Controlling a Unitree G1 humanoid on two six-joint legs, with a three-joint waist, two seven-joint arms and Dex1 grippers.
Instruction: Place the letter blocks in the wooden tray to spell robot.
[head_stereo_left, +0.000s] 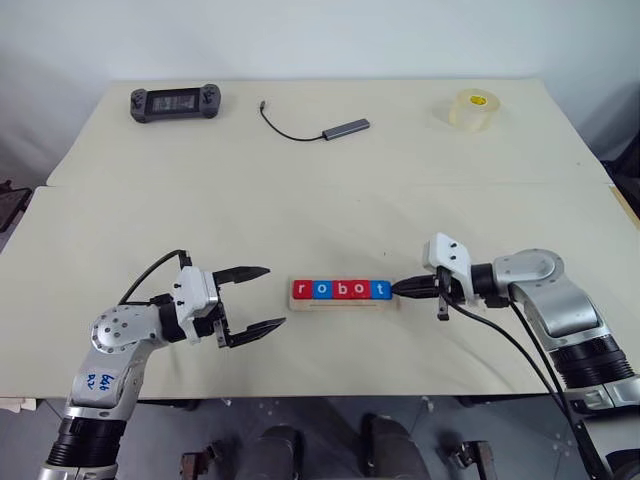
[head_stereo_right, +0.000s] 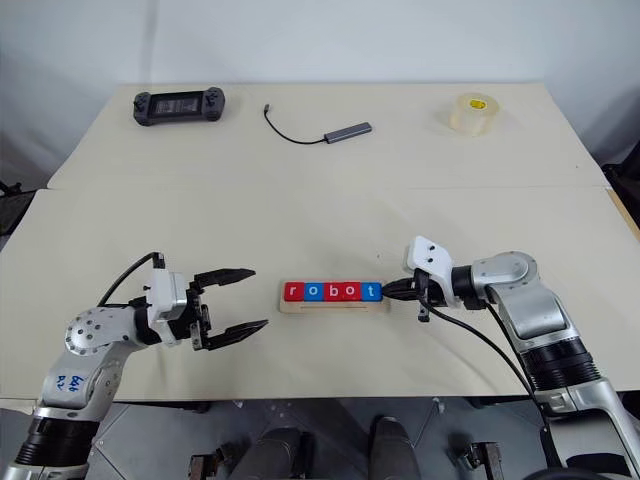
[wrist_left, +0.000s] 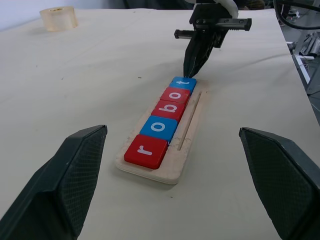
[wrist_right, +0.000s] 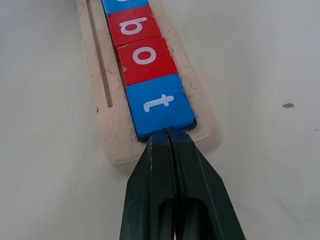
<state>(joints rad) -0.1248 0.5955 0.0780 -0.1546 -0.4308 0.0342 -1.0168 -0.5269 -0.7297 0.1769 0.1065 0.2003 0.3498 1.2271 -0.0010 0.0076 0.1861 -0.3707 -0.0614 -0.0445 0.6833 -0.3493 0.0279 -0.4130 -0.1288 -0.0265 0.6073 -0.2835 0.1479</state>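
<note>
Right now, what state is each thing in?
Letter blocks: all five in the tray, spelling robot.
Wooden tray: flat on the table, full.
Right gripper: shut, tips at the t block's end.
Left gripper: open, holding nothing, beside the tray.

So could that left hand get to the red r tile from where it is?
Probably yes: the left hand is open, facing the r tile at the tray's near end, with bare table between.

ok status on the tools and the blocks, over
Left tool open, off the tray's r end. Right tool shut, tip against the blue t block. Five letter blocks sit in the wooden tray, reading robot. Nothing in the way.
</note>
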